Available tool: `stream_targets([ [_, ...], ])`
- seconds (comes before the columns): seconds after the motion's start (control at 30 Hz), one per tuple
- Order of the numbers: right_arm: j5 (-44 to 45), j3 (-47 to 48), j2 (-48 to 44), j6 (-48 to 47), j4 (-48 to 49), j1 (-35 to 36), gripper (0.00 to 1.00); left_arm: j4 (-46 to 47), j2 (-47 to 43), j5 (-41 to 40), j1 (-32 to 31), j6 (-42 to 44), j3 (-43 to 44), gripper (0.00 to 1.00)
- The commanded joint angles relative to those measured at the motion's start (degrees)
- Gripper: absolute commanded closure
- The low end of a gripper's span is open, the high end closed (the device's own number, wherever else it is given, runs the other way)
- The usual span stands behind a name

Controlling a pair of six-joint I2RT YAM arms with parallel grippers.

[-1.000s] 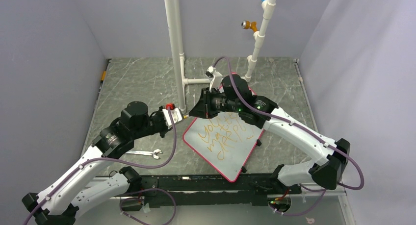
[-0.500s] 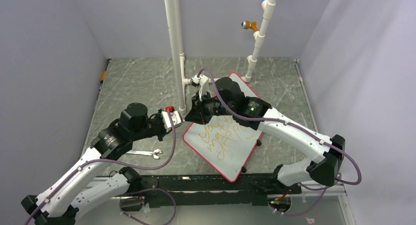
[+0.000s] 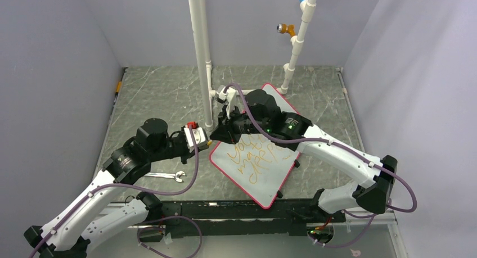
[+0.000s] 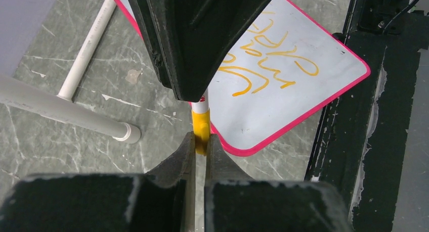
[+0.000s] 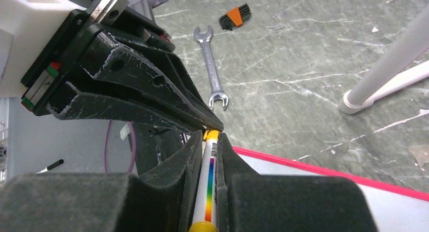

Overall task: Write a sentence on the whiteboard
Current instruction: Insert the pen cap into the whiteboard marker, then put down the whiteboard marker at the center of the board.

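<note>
We see the whiteboard (image 3: 270, 185), pale with a thin red rim, lying diamond-wise mid-table. The orange sentence (image 3: 254, 157) slants across it. At its nine o'clock corner the left gripper (image 4: 201, 143) pinches the yellow cap (image 4: 201, 125), and the right gripper (image 5: 208, 141) clamps the marker (image 5: 208, 184).

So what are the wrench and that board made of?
The wrench looks like bare steel: silvery with a sheen. The whiteboard seems a smooth, glossy white sheet, probably coated, with a pink-red rim that looks like plastic.
</note>
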Motion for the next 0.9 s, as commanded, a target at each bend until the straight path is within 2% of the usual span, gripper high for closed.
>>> stream_targets([
  [0.0,-2.9,1.2,0.9,4.8,3.9,4.4,1.00,20.2,-0.7,6.9,-0.8,0.9,2.6,0.87],
  [0.2,-1.2,2.0,-0.4,6.3,3.6,4.4,1.00,19.7,-2.0,5.5,-0.9,1.7,1.6,0.78],
  [0.33,-0.6,2.8,-0.8,7.1,3.6,4.3,1.00,18.9,-1.3,5.9,-0.9,1.9,1.7,0.76],
  [0.67,1.3,3.7,-1.5,8.1,3.0,4.1,1.00,17.6,-1.1,3.9,-0.8,2.6,1.5,1.00],
  [0.77,3.3,4.0,-2.2,8.6,2.5,4.0,0.99,17.3,-0.9,2.9,-0.8,2.2,1.6,1.00],
  [0.8,4.3,4.2,-2.5,8.6,2.1,3.9,0.88,17.3,-0.9,2.2,-0.7,2.1,1.6,1.00],
  [0.83,5.4,4.3,-2.7,8.5,1.6,3.9,0.68,17.5,-1.2,1.3,-0.7,1.7,1.6,1.00],
  [0.87,6.3,4.3,-3.1,8.4,1.1,3.8,0.54,17.6,-1.5,0.3,-0.6,1.5,1.5,1.00],
])
